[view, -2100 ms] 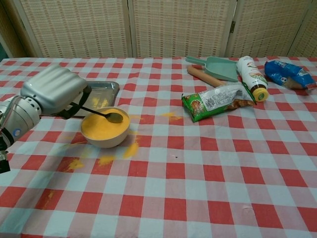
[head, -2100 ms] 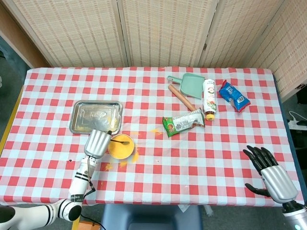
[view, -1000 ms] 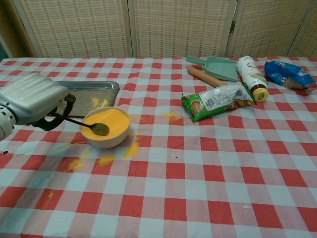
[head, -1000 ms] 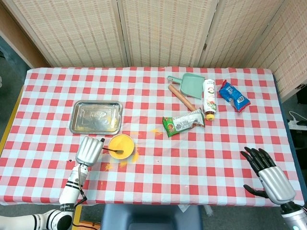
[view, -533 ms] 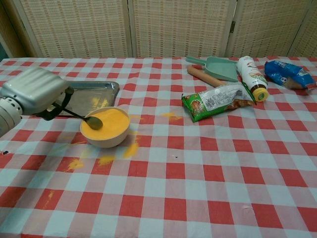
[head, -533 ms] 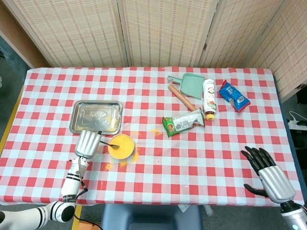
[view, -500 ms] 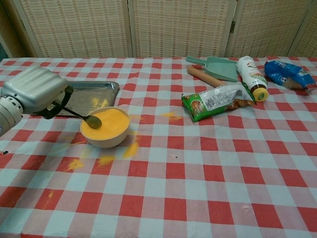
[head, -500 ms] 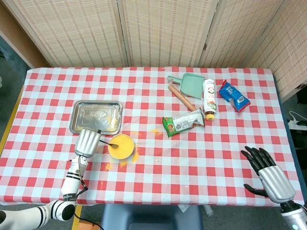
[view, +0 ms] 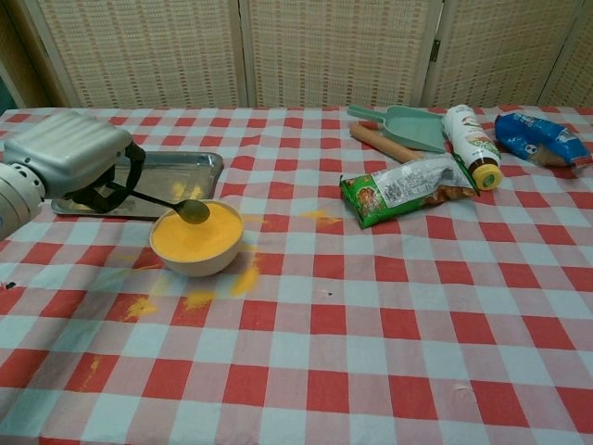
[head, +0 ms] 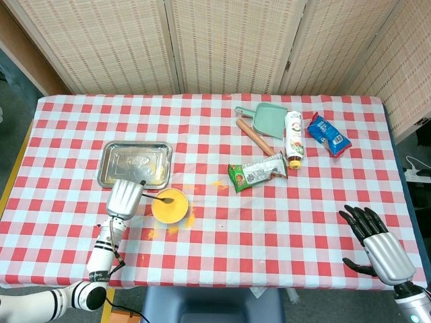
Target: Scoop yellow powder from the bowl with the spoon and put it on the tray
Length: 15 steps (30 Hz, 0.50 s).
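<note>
A white bowl [view: 197, 243] [head: 170, 206] full of yellow powder stands just in front of the steel tray [view: 165, 171] [head: 135, 163], which has a little yellow powder on it. My left hand [view: 67, 158] [head: 123, 198] grips a metal spoon [view: 190, 211] [head: 161, 199] by its handle, left of the bowl. The spoon's bowl hangs a little above the powder at the bowl's middle. My right hand [head: 377, 239] is open, fingers spread, over the table's front right corner, far from the bowl; the chest view does not show it.
Yellow powder spills [view: 193, 299] lie in front of and right of the bowl. A green snack packet [view: 408, 190], wooden rolling pin [view: 383, 143], green dustpan [view: 408, 124], white bottle [view: 471, 135] and blue packet [view: 543, 138] fill the back right.
My left hand has lifted and moved toward the tray, raising the spoon out of the powder to just above the bowl's middle. The right hand is still.
</note>
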Motion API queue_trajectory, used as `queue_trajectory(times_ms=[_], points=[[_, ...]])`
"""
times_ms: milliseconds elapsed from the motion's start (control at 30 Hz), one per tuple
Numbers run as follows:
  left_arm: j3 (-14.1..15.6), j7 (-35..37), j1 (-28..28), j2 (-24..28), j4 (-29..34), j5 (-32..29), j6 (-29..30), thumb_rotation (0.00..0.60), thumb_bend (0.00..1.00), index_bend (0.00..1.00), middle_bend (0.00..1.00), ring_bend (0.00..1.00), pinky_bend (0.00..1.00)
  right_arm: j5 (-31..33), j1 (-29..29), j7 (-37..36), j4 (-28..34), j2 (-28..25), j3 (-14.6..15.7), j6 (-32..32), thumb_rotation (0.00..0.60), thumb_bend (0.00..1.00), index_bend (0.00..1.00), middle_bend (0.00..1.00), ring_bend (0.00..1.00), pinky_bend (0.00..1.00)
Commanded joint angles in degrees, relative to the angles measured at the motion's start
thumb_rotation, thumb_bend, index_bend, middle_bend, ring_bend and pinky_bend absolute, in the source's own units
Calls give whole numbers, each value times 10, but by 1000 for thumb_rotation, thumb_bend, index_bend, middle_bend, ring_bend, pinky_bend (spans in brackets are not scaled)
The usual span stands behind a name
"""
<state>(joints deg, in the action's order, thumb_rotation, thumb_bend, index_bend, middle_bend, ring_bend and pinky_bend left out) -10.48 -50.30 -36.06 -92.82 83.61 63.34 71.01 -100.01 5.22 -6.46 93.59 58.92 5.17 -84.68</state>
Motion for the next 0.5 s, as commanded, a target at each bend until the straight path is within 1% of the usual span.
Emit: queue_trajectory(times_ms=[33, 133, 267, 367, 500], points=[[-1, -5, 5, 22, 41, -18, -2, 600, 776, 927, 1000, 1000, 1000, -1, 0, -1, 0, -1, 0, -1, 600, 87, 0, 0, 0, 0], [1, -11, 5, 27, 49, -15, 6, 600, 775, 927, 1000, 1000, 1000, -3, -1, -2, 0, -1, 1, -4, 600, 87, 0, 0, 0, 0], [-7, 0, 4, 34, 59, -33, 0, 600, 775, 927, 1000, 1000, 1000, -5, -2, -3, 0, -2, 2, -6, 600, 87, 0, 0, 0, 0], [-22, 18, -1, 41, 57, -56, -14, 600, 775, 927, 1000, 1000, 1000, -4, -2, -3, -1, -1, 1, -6, 600, 87, 0, 0, 0, 0], [-47, 47, -15, 39, 18, -68, -24, 600, 774, 927, 1000, 1000, 1000, 4, -2, 1, -2, 1, -2, -2, 600, 87, 0, 0, 0, 0]])
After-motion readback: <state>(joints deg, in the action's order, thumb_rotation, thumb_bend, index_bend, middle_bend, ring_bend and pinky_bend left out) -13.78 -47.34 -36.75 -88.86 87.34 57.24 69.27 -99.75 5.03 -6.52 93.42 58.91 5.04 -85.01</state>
